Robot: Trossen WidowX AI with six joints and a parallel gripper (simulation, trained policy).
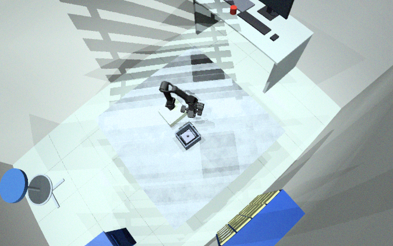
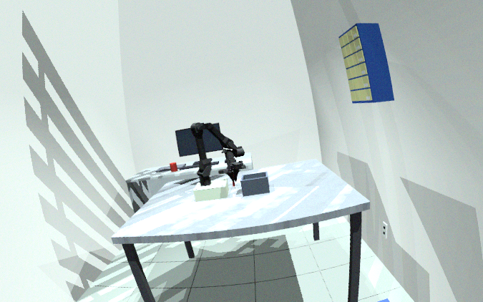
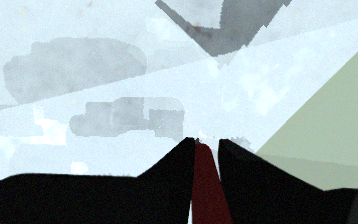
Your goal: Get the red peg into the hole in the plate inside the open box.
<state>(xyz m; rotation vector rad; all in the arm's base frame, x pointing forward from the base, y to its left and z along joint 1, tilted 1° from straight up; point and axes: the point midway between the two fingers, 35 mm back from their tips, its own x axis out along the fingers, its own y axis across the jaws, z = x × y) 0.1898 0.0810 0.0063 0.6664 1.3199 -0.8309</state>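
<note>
The red peg (image 2: 234, 184) (image 3: 208, 187) stands roughly upright, its lower end showing just below the fingertips in the exterior view. My gripper (image 2: 233, 179) (image 3: 205, 146) points down and is shut on the red peg, with a black finger on each side of it. Whether the peg touches the table cannot be told. The open grey box (image 1: 180, 140) (image 2: 255, 187) stands beside the gripper. The pale plate (image 1: 184, 134) lies at its bottom, with a small dark hole (image 1: 187, 136) near the middle. The peg is hidden under the arm in the top view.
The arm stands on a pale green base block (image 1: 170, 118) (image 2: 211, 193) (image 3: 345, 115), close beside the gripper and the box. All stand on the grey-white table (image 1: 160, 171) (image 2: 303, 195). A separate desk (image 1: 292, 38) with a red cup (image 1: 233, 10) (image 2: 173, 167) stands beyond.
</note>
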